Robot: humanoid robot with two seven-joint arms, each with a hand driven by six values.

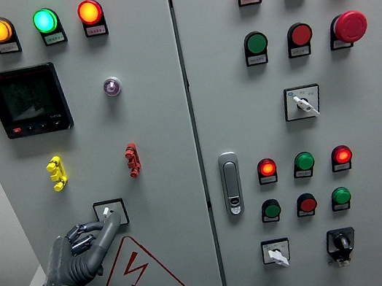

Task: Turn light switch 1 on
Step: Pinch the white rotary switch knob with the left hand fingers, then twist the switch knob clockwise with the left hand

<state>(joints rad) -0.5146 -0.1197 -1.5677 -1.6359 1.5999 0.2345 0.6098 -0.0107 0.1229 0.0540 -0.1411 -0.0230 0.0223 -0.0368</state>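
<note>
Now the left hand (83, 247) reaches up from seven o'clock, one finger (110, 228) stretched out and the others curled, holding a switch's knob between finger and thumb. Its tip touches the little switch (108, 212) on the grey panel (157, 119), probably so it can flip it.

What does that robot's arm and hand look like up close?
Only the left hand shows. It is dark grey, nearly black, with a smooth, glossy surface and slim jointed fingers built from separate segments. The wrist below looks bulkier, with dark ridged parts. No markings or loose cables are visible.
</note>
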